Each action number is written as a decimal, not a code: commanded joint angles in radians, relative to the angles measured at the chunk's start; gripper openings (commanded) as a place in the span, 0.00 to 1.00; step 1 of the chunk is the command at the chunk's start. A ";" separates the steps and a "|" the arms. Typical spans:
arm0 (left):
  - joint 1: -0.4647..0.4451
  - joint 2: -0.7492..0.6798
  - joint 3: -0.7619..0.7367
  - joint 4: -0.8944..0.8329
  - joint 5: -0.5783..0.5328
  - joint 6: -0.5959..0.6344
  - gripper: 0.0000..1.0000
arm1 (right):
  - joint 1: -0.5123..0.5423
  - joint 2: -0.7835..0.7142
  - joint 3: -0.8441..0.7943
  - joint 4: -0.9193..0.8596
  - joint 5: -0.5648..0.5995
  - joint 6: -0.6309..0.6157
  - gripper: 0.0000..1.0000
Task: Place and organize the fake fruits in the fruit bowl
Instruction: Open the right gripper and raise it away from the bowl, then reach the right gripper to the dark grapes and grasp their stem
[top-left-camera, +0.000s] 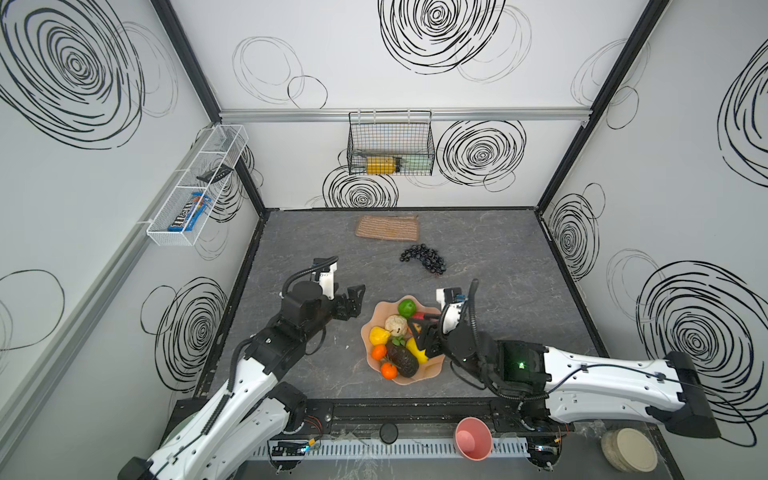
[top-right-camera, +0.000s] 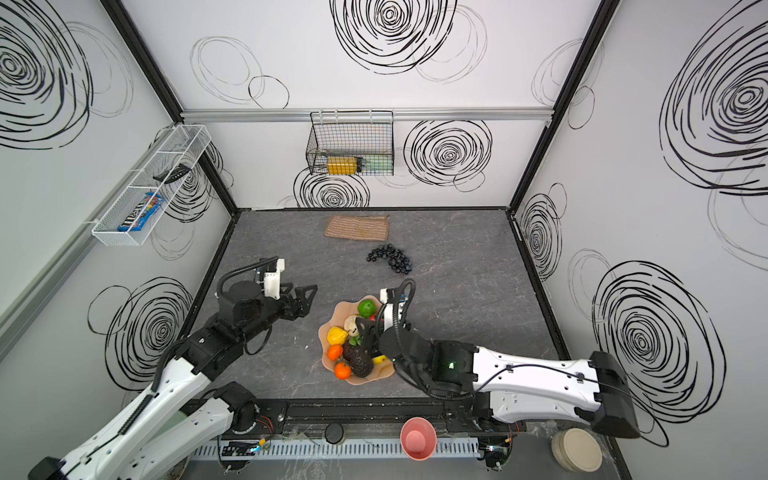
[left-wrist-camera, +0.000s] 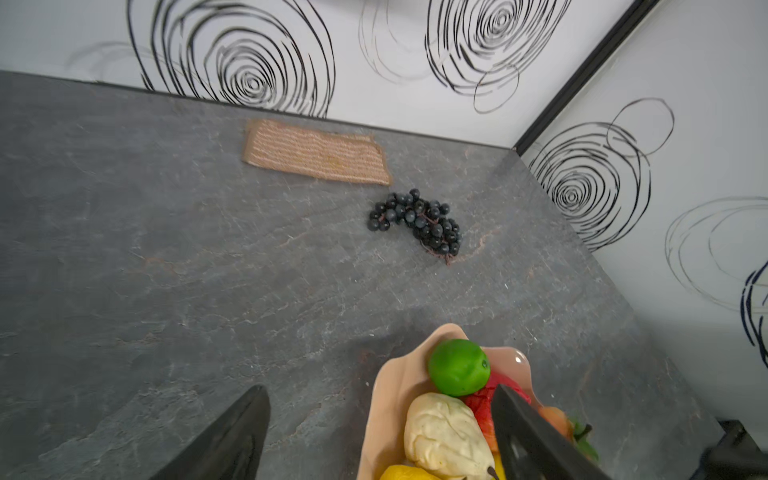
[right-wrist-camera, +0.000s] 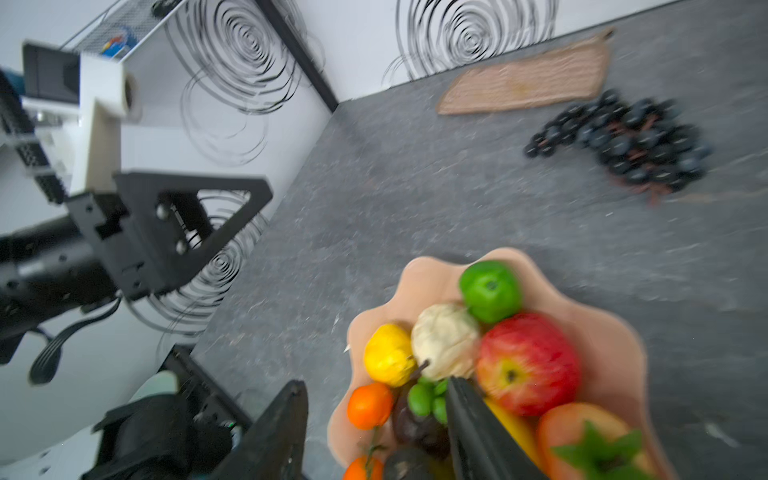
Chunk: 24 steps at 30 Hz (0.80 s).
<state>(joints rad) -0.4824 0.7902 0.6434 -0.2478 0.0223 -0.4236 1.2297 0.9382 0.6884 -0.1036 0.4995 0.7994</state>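
Fingers (left-wrist-camera: 232, 436) on our left gripper (top-left-camera: 355, 301) sit wide apart with nothing in them, just left of the fruit bowl (top-left-camera: 409, 380) in both top views. Our right gripper (top-left-camera: 417, 334) hangs over the bowl, fingers (right-wrist-camera: 478, 432) apart too, gripping nothing. Lime (top-left-camera: 407, 308), pear (top-left-camera: 396, 325), lemon (top-left-camera: 379, 335), apple (right-wrist-camera: 528, 363) and avocado (top-left-camera: 402, 359) lie in the bowl; we see the grape bunch (top-left-camera: 424, 259) out on the table (top-left-camera: 498, 257), near the woven mat (top-left-camera: 388, 227)
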 joint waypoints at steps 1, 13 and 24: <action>-0.028 0.050 0.004 0.090 0.052 -0.041 0.87 | -0.227 -0.068 -0.061 0.022 -0.291 -0.173 0.62; -0.050 0.179 -0.011 0.206 0.052 -0.079 0.87 | -0.867 0.227 -0.032 0.154 -0.854 -0.352 0.64; -0.009 0.197 -0.058 0.277 0.100 -0.111 0.87 | -0.924 0.727 0.195 0.154 -0.920 -0.404 0.42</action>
<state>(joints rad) -0.4820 0.9913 0.5941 -0.0410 0.1127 -0.5213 0.3054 1.6302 0.8597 0.0120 -0.3851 0.4229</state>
